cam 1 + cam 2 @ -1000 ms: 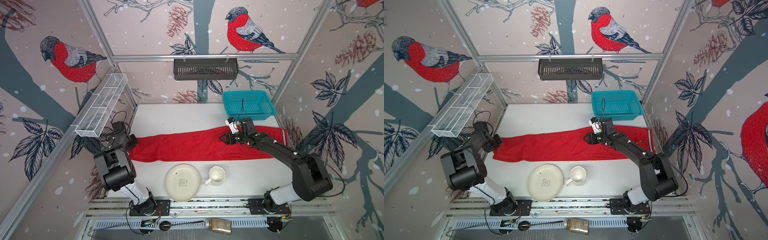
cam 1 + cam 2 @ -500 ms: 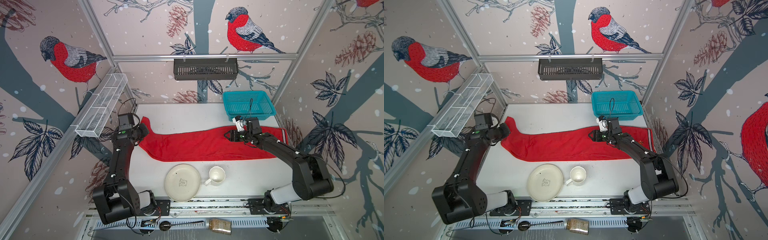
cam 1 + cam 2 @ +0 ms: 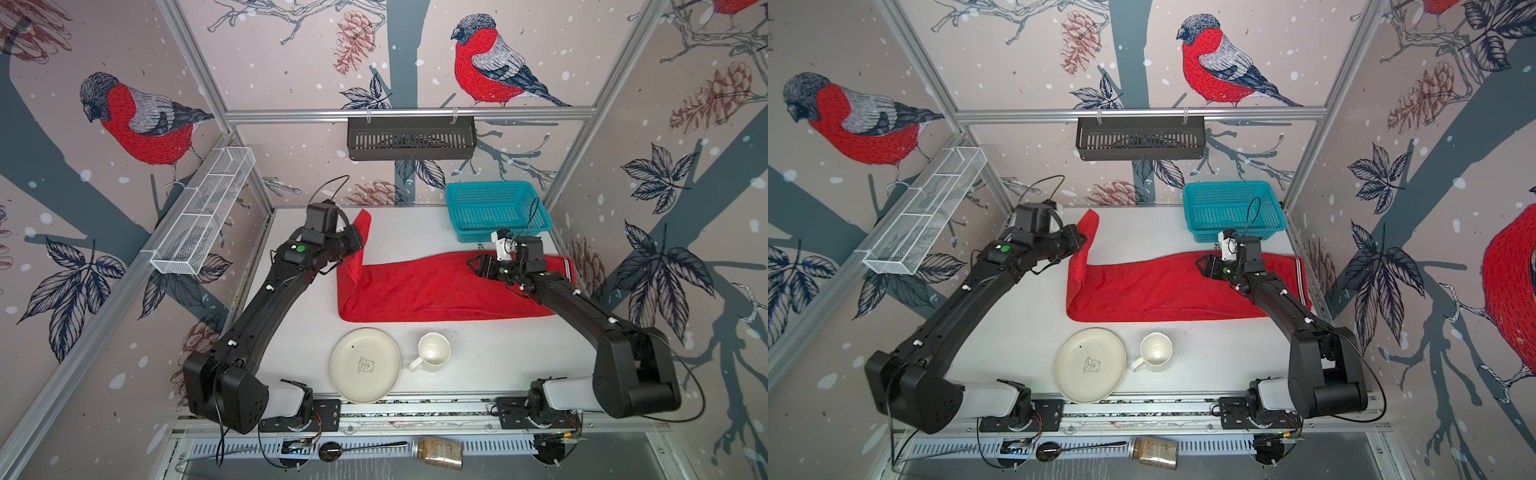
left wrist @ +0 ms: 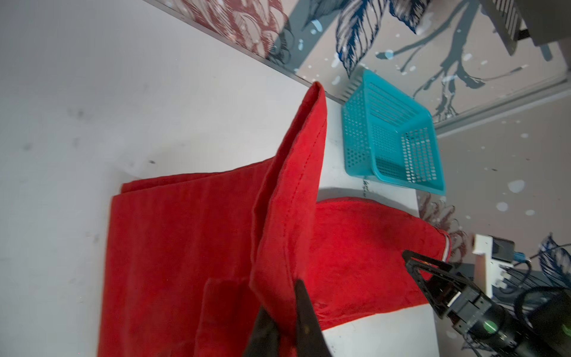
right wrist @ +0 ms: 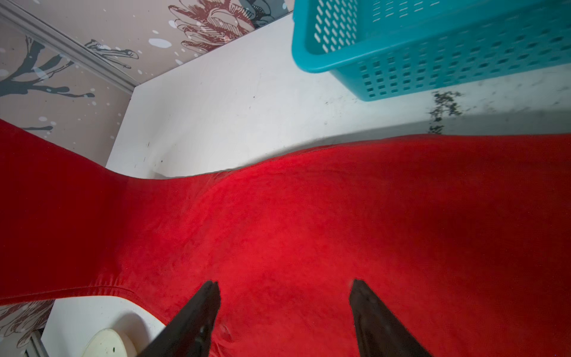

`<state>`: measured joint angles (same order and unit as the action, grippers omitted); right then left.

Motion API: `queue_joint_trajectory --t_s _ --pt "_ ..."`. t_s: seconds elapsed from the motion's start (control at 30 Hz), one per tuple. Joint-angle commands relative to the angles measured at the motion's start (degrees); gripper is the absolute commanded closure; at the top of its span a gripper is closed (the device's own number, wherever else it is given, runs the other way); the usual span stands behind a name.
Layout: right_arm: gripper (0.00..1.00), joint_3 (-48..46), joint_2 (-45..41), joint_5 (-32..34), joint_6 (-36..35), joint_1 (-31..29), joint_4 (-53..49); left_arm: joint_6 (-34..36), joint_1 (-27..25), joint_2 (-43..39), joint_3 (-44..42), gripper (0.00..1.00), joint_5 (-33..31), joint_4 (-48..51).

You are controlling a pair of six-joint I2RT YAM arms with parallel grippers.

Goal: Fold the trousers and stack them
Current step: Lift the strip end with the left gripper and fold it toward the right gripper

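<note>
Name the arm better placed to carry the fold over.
Left. The left gripper is shut on the lifted end of the trousers; the right gripper hangs open above them, holding nothing.

Red trousers (image 3: 436,291) lie stretched long across the worktop (image 3: 415,226), flat and smooth through the middle, with the striped band (image 3: 568,270) at one end. The opposite leg end is raised, standing steeply off the surface, its hem topmost.

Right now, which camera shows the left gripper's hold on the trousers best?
Left wrist view: the left gripper is shut on a raised fold of the trousers, seen close up. Both top views show the lifted end beside it, but not the pinch itself. The right wrist view misses that gripper entirely.
</note>
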<state>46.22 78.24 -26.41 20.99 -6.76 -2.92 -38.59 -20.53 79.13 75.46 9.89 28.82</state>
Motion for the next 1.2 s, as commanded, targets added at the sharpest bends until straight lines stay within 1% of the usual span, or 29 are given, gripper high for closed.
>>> queue_joint_trajectory --t_s 0.0,0.07,0.27,0.33,0.4,0.53,0.63,0.73,0.77,0.83,0.9,1.0,1.07,1.17 --pt "0.3 -0.84 -1.88 -0.04 0.94 1.66 1.44 -5.43 -3.94 2.07 0.44 1.0 -3.28 -7.95" --pt "0.29 -1.72 -3.3 -0.36 1.25 3.05 1.75 -6.77 -6.51 3.86 0.8 1.0 -5.34 -9.55" --pt "0.28 -4.19 -6.22 -2.05 2.21 6.7 2.57 -11.19 -12.91 10.48 -1.87 1.0 -6.34 -19.38" --pt "0.28 -4.46 -6.17 -2.49 2.23 6.98 2.5 -11.31 -14.91 14.08 -0.95 1.0 -6.55 -21.16" --pt "0.28 -4.64 -7.87 -2.55 2.27 7.26 2.48 -11.5 -16.61 17.37 -0.1 1.0 -6.73 -22.66" --pt "0.28 -4.56 -8.1 -2.6 2.2 7.64 2.17 -10.81 -20.4 24.16 1.69 1.0 -7.02 -23.96" --pt "0.28 -4.56 -8.27 -2.39 1.84 7.82 1.58 -11.1 -22.26 28.71 3.27 1.0 -6.7 -23.62" --pt "0.28 -4.64 -8.5 -2.06 1.62 7.92 0.75 -12.54 -22.96 31.18 2.83 1.0 -5.72 -26.53" --pt "0.28 -4.72 -8.54 -2.07 1.56 7.96 0.57 -12.88 -23.06 31.79 2.56 0.96 -5.11 -27.73" --pt "0.28 -4.82 -8.76 -2.14 1.6 7.87 0.39 -13.27 -23.06 32.74 2.94 0.81 -3.06 -28.95" --pt "0.28 -4.91 -8.95 -2.16 1.64 7.87 0.12 -12.62 -23.45 32.78 4.05 0.72 -1.51 -28.45" --pt "0.28 -4.83 -9.35 -2.26 1.85 7.82 -0.06 -10.09 -23.76 30.96 5.18 0.59 0.99 -26.87" --pt "0.28 -4.57 -9.16 -2.8 2.23 7.74 0.01 -7.67 -23.76 28.82 5.56 0.53 2.01 -24.99" --pt "0.28 -3.63 -8.3 -3.2 2.67 6.54 -0.06 -2.26 -23.7 24.45 6.87 0.45 -0.52 -18.53"
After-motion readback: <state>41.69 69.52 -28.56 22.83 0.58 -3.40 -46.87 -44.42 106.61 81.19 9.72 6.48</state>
